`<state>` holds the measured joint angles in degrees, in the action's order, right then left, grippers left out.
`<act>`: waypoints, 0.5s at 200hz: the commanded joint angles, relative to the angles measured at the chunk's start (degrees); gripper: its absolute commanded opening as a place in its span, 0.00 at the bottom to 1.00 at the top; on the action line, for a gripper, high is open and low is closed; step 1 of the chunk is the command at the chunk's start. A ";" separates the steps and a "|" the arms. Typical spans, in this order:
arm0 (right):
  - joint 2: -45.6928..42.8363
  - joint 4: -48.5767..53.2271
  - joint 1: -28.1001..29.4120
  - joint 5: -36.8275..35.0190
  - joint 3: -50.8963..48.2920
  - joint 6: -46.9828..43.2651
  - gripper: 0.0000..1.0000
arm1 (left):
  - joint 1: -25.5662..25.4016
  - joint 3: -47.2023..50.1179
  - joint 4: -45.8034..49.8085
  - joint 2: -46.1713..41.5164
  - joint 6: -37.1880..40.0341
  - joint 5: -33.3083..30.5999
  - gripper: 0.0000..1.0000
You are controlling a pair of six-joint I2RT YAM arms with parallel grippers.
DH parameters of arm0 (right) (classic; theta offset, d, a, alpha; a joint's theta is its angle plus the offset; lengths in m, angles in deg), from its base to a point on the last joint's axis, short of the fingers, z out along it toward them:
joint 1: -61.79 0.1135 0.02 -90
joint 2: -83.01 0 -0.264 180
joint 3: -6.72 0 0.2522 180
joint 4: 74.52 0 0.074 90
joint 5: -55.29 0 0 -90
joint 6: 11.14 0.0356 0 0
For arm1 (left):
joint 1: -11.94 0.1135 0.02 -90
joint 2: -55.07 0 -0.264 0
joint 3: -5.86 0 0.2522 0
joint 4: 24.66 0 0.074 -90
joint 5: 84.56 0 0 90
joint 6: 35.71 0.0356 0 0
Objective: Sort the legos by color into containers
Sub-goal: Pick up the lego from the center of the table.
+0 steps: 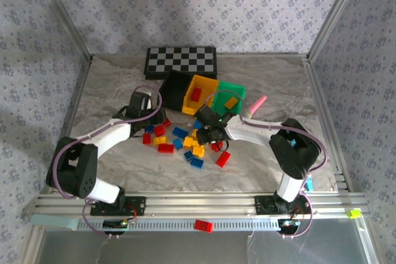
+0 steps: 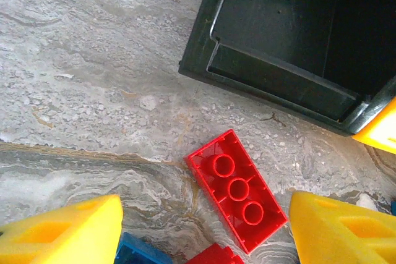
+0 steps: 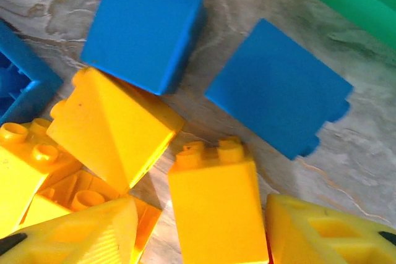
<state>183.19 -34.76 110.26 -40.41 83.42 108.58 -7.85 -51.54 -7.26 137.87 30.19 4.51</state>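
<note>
— What are the arms like?
— The left arm (image 1: pixel 105 137) and right arm (image 1: pixel 257 133) have smooth white shells on the long links and bulky black housings at the joints.
— Cables?
— A pale lilac cable (image 1: pixel 54 164) loops along each arm. Thin red and blue wires show under the black bases (image 1: pixel 117 205).
— Any lights?
— A small green light (image 1: pixel 218 115) near the right wrist.
— And the fingers?
— The left fingers (image 2: pixel 62 233) and right fingers (image 3: pixel 322 233) are bright yellow plastic wedges with recessed pockets.
</note>
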 commanded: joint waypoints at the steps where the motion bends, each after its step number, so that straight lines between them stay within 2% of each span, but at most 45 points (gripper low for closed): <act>1: 2.01 4.61 0.77 -1.66 1.62 -0.69 0.59 | 0.58 0.66 -0.86 -2.26 -0.58 -0.73 0.72; 16: 2.21 5.72 0.94 -3.53 1.88 -0.81 0.55 | 0.87 0.77 -0.98 -2.16 -0.69 -0.34 0.71; 39: 2.39 4.64 0.61 -2.71 1.03 -0.37 0.43 | 0.98 0.61 -0.98 -1.78 -0.82 0.17 0.72; 63: 1.56 5.60 1.27 -3.67 1.81 -0.86 0.35 | 1.22 0.76 -1.16 -1.66 -1.02 0.20 0.72; 100: -2.11 7.48 1.07 -4.85 4.72 -2.06 0.34 | 1.75 0.97 -1.26 -1.68 -1.21 0.48 0.71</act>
<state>183.98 -31.66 111.33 -43.31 84.88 107.94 -6.80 -51.04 -7.72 137.43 29.56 4.57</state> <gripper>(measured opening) 0.345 0.714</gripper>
